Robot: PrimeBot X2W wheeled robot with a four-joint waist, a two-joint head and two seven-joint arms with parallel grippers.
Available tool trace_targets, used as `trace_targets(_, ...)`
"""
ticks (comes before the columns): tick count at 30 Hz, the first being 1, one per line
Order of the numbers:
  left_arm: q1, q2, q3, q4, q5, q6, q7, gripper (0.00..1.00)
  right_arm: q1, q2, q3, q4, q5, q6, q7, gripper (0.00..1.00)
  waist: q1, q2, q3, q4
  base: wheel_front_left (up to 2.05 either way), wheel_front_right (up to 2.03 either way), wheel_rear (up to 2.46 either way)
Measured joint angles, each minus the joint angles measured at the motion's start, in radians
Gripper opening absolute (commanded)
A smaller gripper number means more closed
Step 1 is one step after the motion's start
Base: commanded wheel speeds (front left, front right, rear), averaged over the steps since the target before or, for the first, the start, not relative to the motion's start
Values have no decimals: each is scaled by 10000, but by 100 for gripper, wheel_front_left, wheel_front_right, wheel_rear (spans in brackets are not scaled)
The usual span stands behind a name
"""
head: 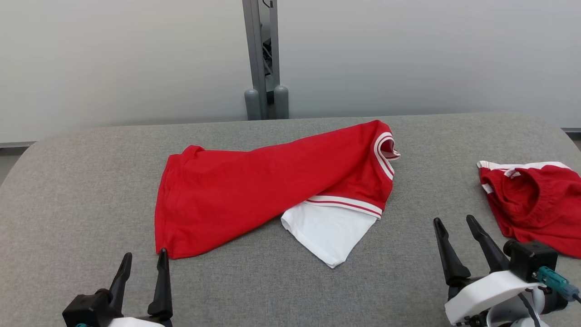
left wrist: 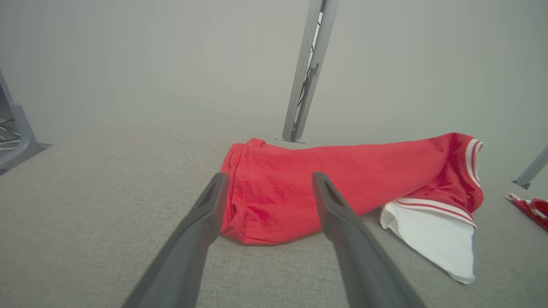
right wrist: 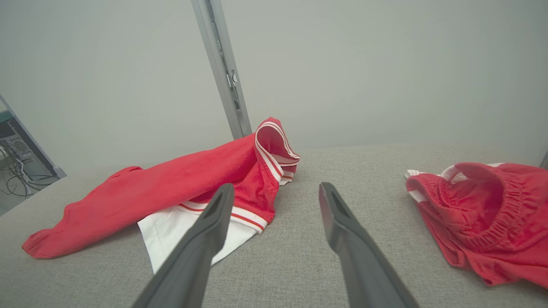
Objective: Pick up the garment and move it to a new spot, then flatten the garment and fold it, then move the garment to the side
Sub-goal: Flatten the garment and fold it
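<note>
Crumpled red-and-white knit jersey (head: 254, 190) lies on grey fabric table (head: 68, 190), just ahead of left hand (head: 145, 253), ahead-left of right hand (head: 454, 219). Both hands spread, empty.

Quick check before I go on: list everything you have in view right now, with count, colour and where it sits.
shirt: one, red with white striped trim and a white part poking out at the near edge, rumpled in the middle of the table
shorts: one, red with white trim, bunched at the table's right edge, apart from the shirt
table: one, grey fabric top, under both garments
post: one, grey metal, upright behind the table's far edge
wall: one, pale grey, behind the table
left hand: one, dark fingers, open and empty, by the shirt's near left corner
right hand: one, dark fingers, open and empty, between shirt and shorts
</note>
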Motion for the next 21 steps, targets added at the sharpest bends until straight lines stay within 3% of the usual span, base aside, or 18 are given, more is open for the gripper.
trace_targets(12, -2, 0, -125, 50, -29, 8, 8, 100, -9, -2, 247, 151, 380, 0, 115, 100, 0, 0, 49, 106, 0, 0, 0)
trace_targets(21, -160, -144, -307, 188, -31, -52, -50, 100, -294, -8, 729, 1256, 1590, 0, 1425, 100, 0, 0, 179, 428, 0, 0, 0)
